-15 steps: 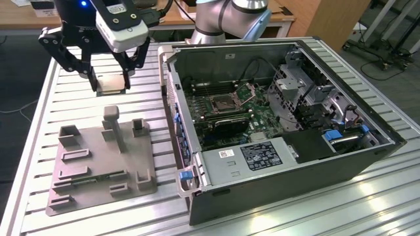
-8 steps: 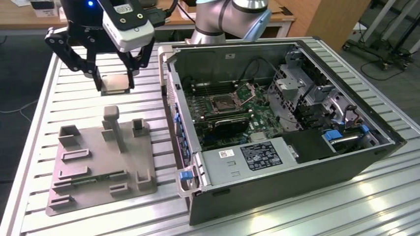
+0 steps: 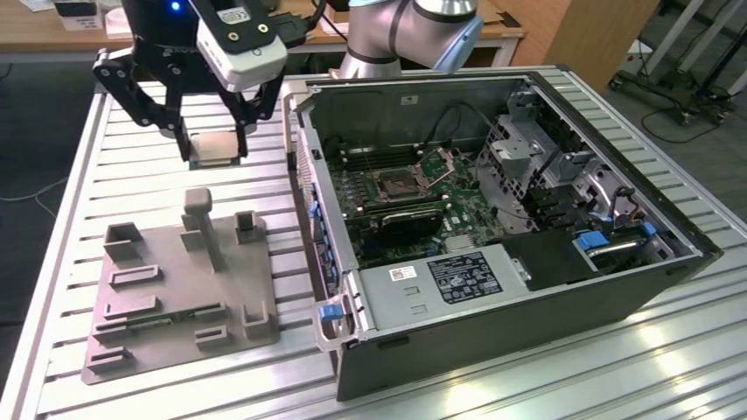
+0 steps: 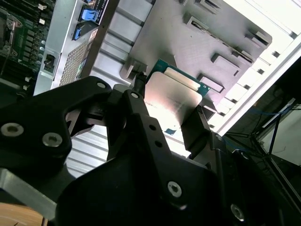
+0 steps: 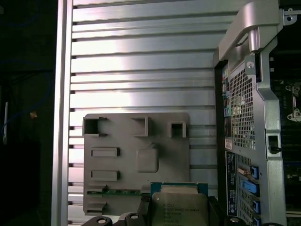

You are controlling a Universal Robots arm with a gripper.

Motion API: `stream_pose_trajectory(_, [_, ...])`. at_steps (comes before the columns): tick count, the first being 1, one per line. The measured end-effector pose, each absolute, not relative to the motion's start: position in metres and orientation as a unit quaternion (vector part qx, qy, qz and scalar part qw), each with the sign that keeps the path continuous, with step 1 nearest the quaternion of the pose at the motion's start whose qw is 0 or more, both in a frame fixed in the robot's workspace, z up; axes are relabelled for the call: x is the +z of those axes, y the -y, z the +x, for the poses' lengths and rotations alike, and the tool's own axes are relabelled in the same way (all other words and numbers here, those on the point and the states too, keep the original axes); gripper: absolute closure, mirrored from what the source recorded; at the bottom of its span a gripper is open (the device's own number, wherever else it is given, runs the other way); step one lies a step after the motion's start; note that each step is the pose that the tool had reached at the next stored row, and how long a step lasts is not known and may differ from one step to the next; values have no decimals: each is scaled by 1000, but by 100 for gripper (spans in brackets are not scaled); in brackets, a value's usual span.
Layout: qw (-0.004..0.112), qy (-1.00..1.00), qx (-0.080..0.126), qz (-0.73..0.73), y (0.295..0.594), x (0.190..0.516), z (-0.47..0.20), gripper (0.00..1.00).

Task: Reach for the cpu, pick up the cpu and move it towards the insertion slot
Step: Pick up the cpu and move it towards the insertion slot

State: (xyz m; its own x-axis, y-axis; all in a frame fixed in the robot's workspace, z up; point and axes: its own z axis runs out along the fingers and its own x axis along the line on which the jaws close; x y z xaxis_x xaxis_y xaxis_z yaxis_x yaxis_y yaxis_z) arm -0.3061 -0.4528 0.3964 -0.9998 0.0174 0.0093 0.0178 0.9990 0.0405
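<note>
The cpu (image 3: 217,146), a flat silvery square chip, hangs above the slatted table between the black fingers of my gripper (image 3: 216,152), which is shut on it. This is at the exterior view's upper left, above the grey fixture and left of the open computer case. Both wrist views show the cpu (image 4: 171,101) (image 5: 178,207) clamped at its edges, its green underside rim showing. The insertion slot (image 3: 394,185), a dark square socket with its metal plate (image 3: 442,162) hinged up, lies on the green board inside the case, apart from the gripper.
A grey plastic fixture (image 3: 175,280) with upright posts and recesses lies on the slatted metal table (image 3: 129,149) below the gripper; a thin green memory stick (image 3: 175,317) rests in it. The case wall (image 3: 306,188) stands between gripper and socket. Cables and drive cages crowd the case's right side.
</note>
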Motion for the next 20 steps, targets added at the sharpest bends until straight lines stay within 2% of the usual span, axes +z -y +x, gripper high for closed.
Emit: stream_pose_trajectory(20, [4,1000,-20,-9,453,396,-287,45])
